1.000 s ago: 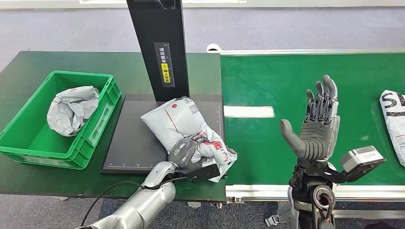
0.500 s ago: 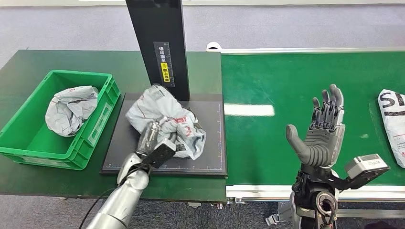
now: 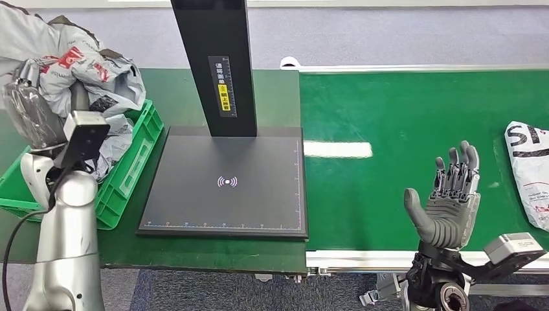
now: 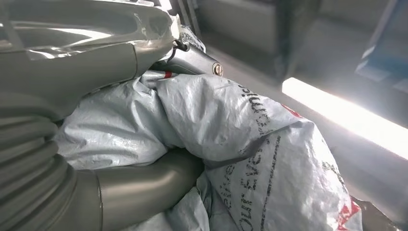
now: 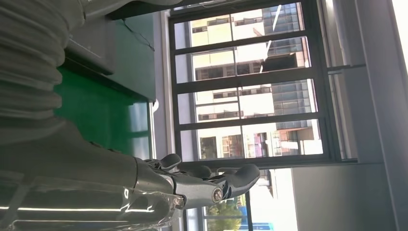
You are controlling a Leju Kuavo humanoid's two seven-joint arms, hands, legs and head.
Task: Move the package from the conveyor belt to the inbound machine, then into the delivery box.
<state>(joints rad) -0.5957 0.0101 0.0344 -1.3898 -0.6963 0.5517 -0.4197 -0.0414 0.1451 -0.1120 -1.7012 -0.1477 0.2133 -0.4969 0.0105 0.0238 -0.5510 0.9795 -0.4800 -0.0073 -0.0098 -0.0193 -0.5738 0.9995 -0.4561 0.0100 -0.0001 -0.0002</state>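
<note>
My left hand grips a crumpled grey package with red markings and holds it up above the green delivery box at the far left. In the left wrist view the package is bunched between the thumb and the fingers. The black inbound machine plate lies bare, with its black post behind it. My right hand hovers over the near edge of the green conveyor belt, palm up, fingers spread and nothing in it. Another white package lies on the belt at the right edge.
Another grey package lies in the green box, mostly hidden behind my left arm. The dark green table runs behind the box and the plate. The belt's metal rail runs along the near edge.
My left hand has lifted the package off the black plate and carried it left and up over the green box. My right hand has sunk lower and drifted right. The belt's package has slid left.
</note>
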